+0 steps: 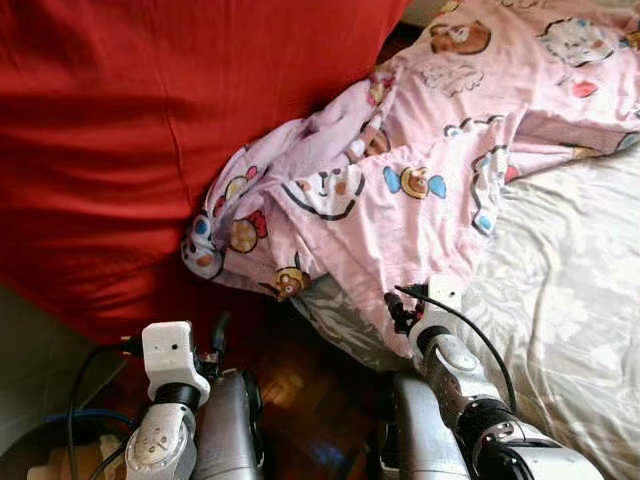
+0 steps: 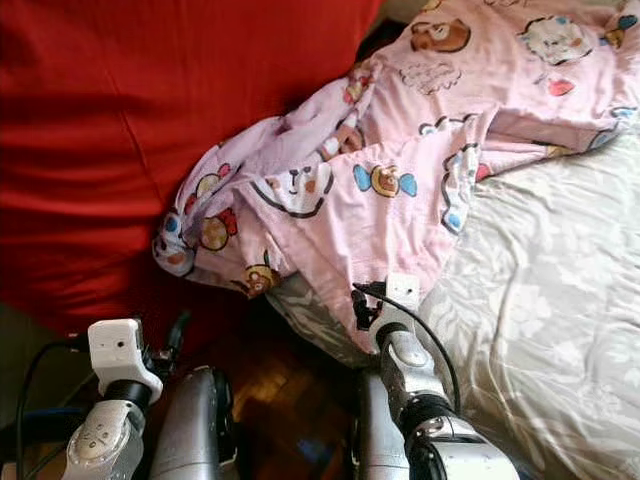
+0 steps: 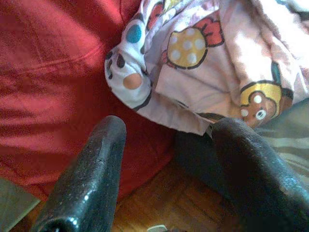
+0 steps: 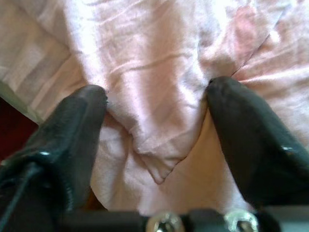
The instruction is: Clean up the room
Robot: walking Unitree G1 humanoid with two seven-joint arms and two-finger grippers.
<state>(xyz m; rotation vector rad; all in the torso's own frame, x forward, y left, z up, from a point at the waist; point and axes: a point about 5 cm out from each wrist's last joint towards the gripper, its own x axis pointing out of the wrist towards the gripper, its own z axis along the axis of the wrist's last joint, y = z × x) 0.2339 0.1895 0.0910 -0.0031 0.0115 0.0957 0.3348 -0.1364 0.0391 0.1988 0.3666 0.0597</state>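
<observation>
Right gripper (image 4: 157, 113) is at the hanging edge of the pink cartoon-print blanket (image 1: 400, 190), fingers (image 4: 72, 140) spread apart with a fold of the pink cloth bunched between them, pads touching fabric on both sides but not clamped. In the head views that gripper sits at about 6 o'clock from the blanket's lowest flap, right at the bed's side. Blanket lies crumpled from 1 o'clock of the frame down to centre, one lobe spilling toward 9 o'clock onto the red cover (image 1: 130, 130), rest draped over the grey floral bedsheet (image 1: 570, 290). Left gripper (image 3: 166, 145) is low, at 7 o'clock of the frame, fingers (image 3: 94, 174) wide open and holding nothing; it points at the blanket's bunched lobe, which is near but apart from it. Red cover takes up the whole 9 to 12 o'clock area, creased. Grey sheet runs from 3 to 5 o'clock. Dark wood parquet floor (image 1: 300, 385) shows between the two arms at 6 o'clock. Blue cable (image 1: 85, 415) and black cable by the left arm at 8 o'clock. Print is bears, candies and cartoon faces; no readable text or brand anywhere.
</observation>
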